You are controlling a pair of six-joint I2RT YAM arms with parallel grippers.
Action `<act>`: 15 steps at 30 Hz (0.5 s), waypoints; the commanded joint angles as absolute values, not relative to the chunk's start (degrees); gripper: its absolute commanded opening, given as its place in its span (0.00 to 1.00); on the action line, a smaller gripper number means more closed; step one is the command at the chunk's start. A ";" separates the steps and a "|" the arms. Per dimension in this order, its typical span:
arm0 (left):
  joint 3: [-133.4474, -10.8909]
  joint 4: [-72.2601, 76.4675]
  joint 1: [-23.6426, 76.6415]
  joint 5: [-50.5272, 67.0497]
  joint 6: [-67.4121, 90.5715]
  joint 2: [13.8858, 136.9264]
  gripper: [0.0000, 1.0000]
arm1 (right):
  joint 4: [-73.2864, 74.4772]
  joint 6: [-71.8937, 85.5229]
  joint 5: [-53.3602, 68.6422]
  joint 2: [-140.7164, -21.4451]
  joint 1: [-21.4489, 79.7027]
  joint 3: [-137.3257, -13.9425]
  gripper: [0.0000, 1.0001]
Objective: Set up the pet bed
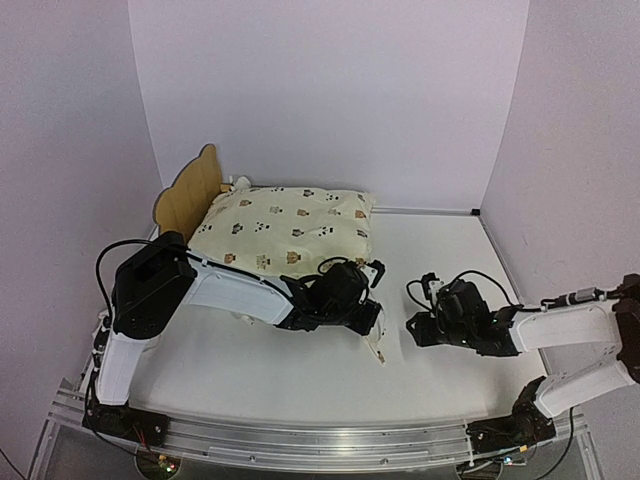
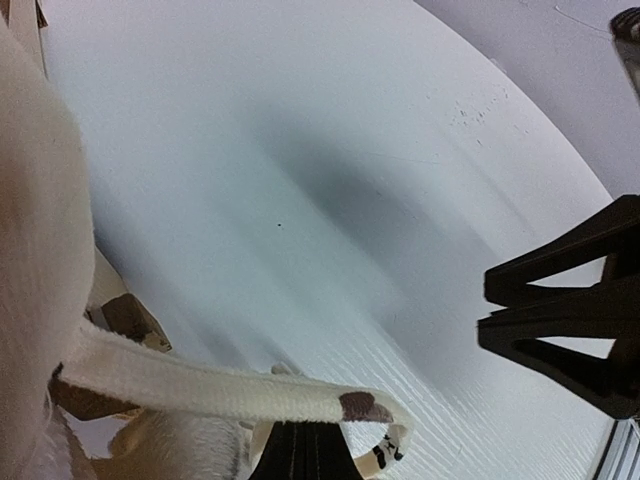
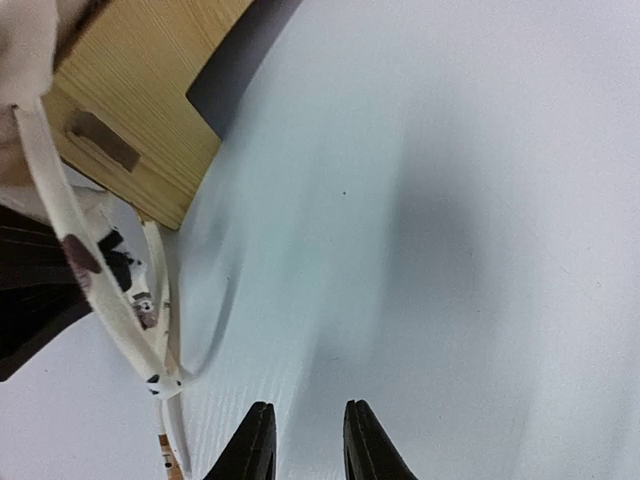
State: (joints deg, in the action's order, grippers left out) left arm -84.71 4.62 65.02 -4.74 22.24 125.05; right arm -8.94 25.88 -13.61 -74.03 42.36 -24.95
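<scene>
pet bed (image 1: pixel 185 200) is covered by cream blanket (image 1: pixel 285 228), left pincer (image 1: pixel 377 295) at its corner.

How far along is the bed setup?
Done: blanket lies on the bed. In hand: left end effector is at the blanket's near corner, its ruffle draped over a finger; grip unclear. Right end effector is empty, off to the side. Remaining: likely squaring that corner.
</scene>
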 commanded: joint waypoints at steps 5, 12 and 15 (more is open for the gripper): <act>-83.94 7.45 64.59 -3.97 21.64 124.91 0.00 | -25.13 18.72 1.55 -85.60 40.69 -28.41 0.30; -83.85 7.53 64.53 -3.27 22.63 124.25 0.00 | -39.16 19.79 9.29 -92.25 39.51 -26.85 0.33; -83.72 7.54 64.39 -2.75 23.59 123.94 0.00 | -44.13 19.99 9.74 -93.59 39.34 -25.66 0.34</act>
State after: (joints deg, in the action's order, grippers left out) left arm -84.16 5.61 64.95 -3.99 22.50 125.05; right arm -32.64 20.21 5.71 -91.85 39.84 -26.59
